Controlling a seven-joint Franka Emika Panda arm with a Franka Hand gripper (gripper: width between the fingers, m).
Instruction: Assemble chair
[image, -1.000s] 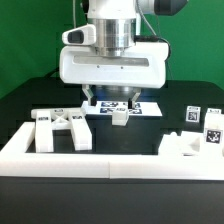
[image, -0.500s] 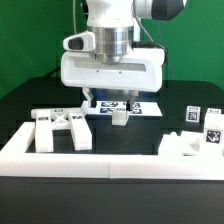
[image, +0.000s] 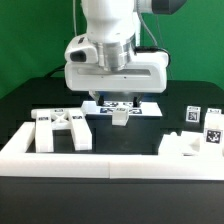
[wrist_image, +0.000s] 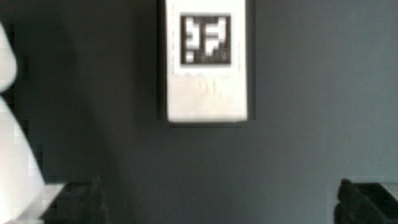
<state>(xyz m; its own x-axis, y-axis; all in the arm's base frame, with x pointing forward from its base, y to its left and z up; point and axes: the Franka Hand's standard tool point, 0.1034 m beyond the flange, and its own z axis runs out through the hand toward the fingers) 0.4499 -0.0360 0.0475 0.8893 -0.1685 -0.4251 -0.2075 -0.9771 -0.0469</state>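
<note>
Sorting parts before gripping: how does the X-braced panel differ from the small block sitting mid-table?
The X-braced panel is wide, with crossed bars; the small block is narrow, without bars. The panel lies at the exterior view's left; the block sits mid-table. Both are matte white and rest loose on the black table.

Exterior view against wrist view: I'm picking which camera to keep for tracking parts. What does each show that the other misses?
Only the exterior view: two tagged blocks on that view's right, the notched block, the border wall and the marker board. Both views: the gripper seen open, with nothing between its fingers. Both: the X-braced panel (just its edge in the wrist view), the dark table and a small tagged white block, likely the same piece.
</note>
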